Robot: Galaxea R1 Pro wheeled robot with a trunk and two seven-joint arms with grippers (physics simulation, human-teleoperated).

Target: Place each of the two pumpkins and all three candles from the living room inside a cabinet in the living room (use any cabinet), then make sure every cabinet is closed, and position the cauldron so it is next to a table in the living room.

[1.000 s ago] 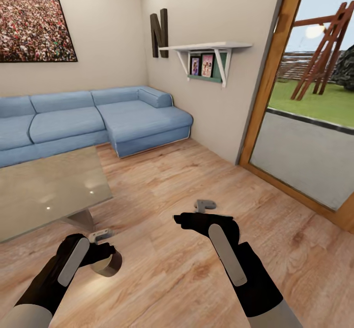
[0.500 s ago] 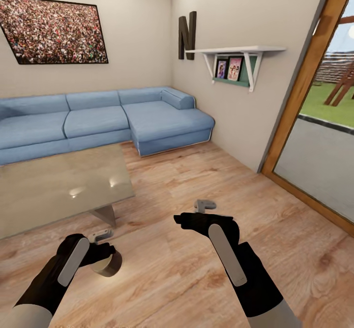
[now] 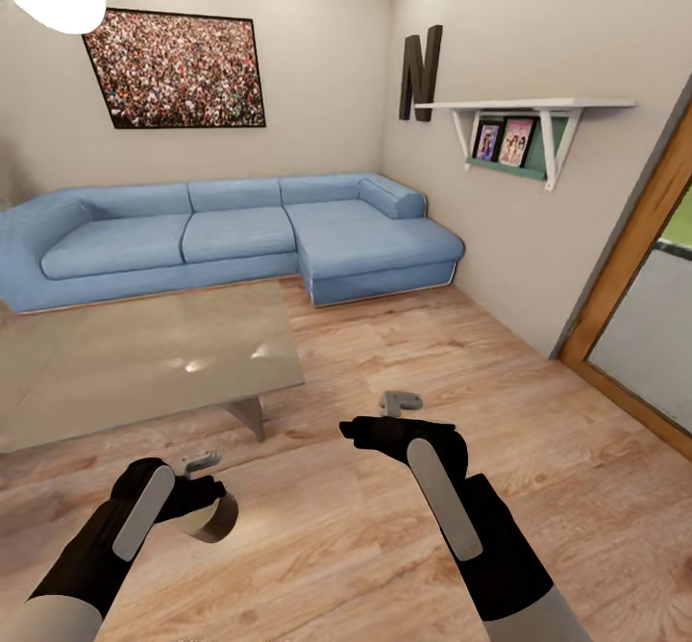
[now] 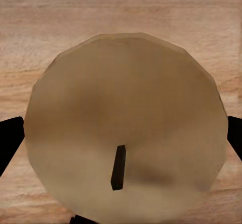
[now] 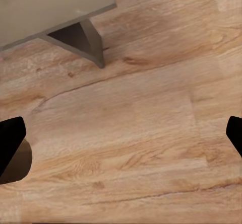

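A: One candle (image 3: 207, 517) is in hand, as far as I can see. The left gripper (image 3: 197, 498) has its jaws clamped on it, holding it low over the wooden floor (image 3: 384, 546); the left wrist view looks straight at its round beige top and dark wick (image 4: 118, 167), with a dark fingertip at either edge.

B: And the right gripper (image 3: 384, 428)?

A: Empty, jaws apart, with bare floorboards between the fingertips (image 5: 10, 146) in its wrist view, and a table leg (image 5: 83, 40) beyond.

B: So how far along is the job?

A: Early or midway, I judge. The candle needs a cabinet, and what faces the robot is a blue sofa (image 3: 240, 238) and a glass table (image 3: 135, 358). How the pumpkins, the other candles and the cauldron stand, I cannot tell.
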